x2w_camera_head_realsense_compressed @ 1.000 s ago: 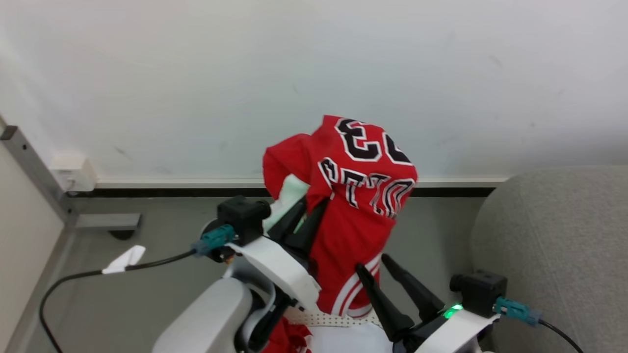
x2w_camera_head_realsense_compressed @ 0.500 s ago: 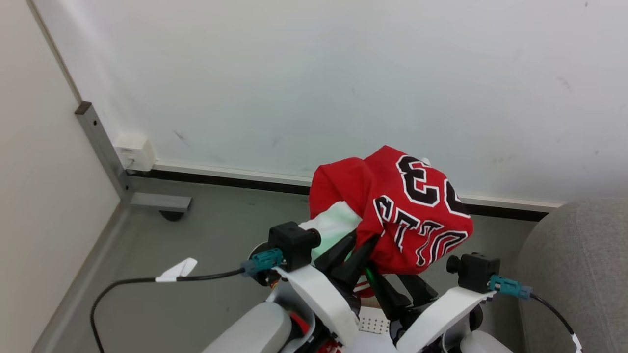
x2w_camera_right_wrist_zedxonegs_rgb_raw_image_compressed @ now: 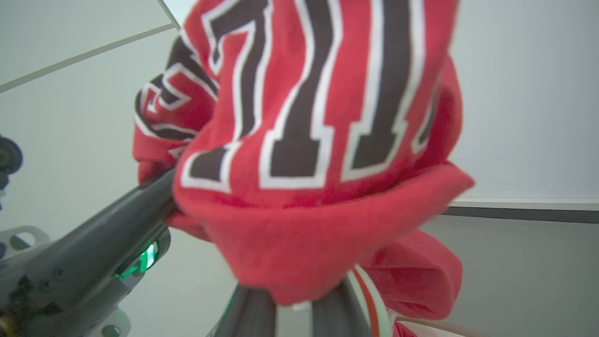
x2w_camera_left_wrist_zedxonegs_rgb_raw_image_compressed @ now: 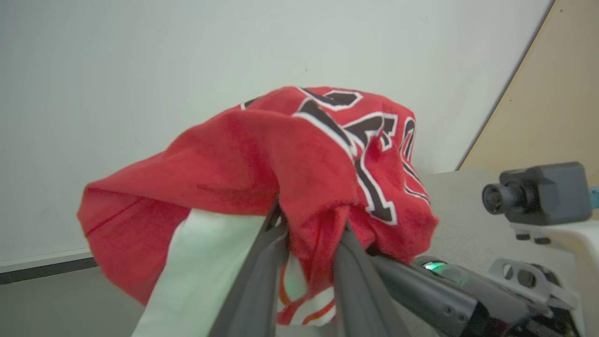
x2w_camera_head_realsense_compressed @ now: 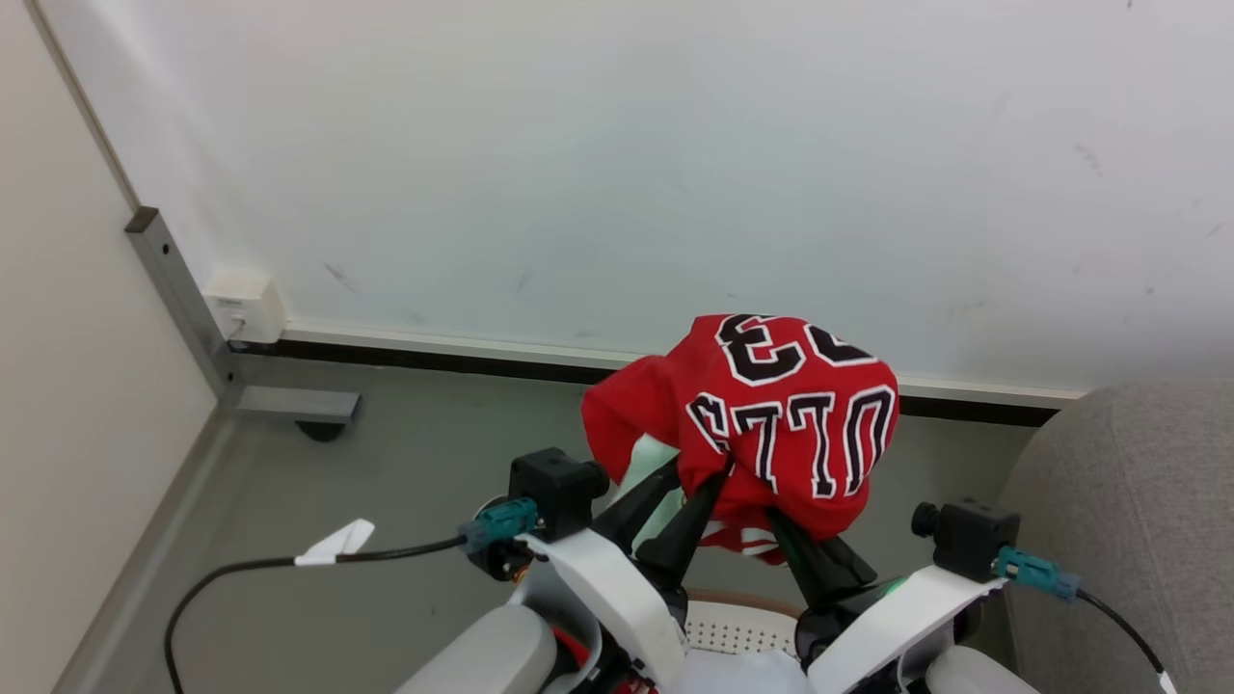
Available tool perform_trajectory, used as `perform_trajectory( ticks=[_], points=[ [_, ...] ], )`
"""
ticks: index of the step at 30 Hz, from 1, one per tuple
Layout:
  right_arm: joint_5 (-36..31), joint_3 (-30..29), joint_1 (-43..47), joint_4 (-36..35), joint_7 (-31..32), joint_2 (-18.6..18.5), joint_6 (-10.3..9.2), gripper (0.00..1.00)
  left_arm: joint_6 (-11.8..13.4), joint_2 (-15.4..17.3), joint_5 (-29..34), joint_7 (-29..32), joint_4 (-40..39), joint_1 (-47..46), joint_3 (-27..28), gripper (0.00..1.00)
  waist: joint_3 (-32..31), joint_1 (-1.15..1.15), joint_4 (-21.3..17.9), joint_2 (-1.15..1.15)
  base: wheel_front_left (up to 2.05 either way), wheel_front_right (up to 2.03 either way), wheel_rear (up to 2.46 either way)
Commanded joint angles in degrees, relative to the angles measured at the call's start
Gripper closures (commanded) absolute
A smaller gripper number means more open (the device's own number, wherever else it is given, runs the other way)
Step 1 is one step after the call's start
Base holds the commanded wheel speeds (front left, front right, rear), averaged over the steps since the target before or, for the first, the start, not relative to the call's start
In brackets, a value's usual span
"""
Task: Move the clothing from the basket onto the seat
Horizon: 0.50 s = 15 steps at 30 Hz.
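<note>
head view, white wall [x2w_camera_head_realsense_compressed: 617, 145], grey floor [x2w_camera_head_realsense_compressed: 386, 463], left gripper [x2w_camera_head_realsense_compressed: 699, 467] pinching clothing [x2w_camera_head_realsense_compressed: 791, 424], right gripper [x2w_camera_head_realsense_compressed: 795, 545] state unclear

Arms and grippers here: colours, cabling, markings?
Glossy white forearm shells. The left gripper and right gripper each have two long, tapered dark fingers. Black box camera on each wrist, teal connector, black cable; the left cable carries a white tape tag. Green light at the right gripper's base.

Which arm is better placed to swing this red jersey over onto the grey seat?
Right. The seat lies on the robot's right, beside the right tool, which is buried in the clothing; the left tool grips it farther away.
</note>
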Motion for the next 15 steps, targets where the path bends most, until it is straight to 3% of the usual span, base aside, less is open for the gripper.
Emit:
perform_trajectory(
  ticks=[1, 7, 15],
  points=[
    [-0.6, -1.0, 0.6, 0.0, -0.7, -0.6, -0.1, 1.0, 0.1, 0.2, -0.6, 0.0, 0.1, 0.9, 0.0, 0.0, 0.0, 0.0, -0.4, 0.0, 0.0, 0.0, 0.0],
    [-4.4, -4.9, 3.7, -2.2, -1.0, -1.7, -0.1, 1.0, 0.5, 1.1, -0.6, -0.9, -1.1, 1.9, -0.1, 0.0, 0.2, 0.0, -4.0, 0.0, 0.0, 0.0, 0.0],
    [-11.0, -12.7, 6.6, -4.4, -1.0, -4.5, -0.1, 1.0, 0.0, 3.0, 0.8, -4.3, -3.4, 4.8, -0.1, 0.0, 0.9, 0.0, -12.1, 0.0, 0.0, 0.0, 0.0]
  ],
)
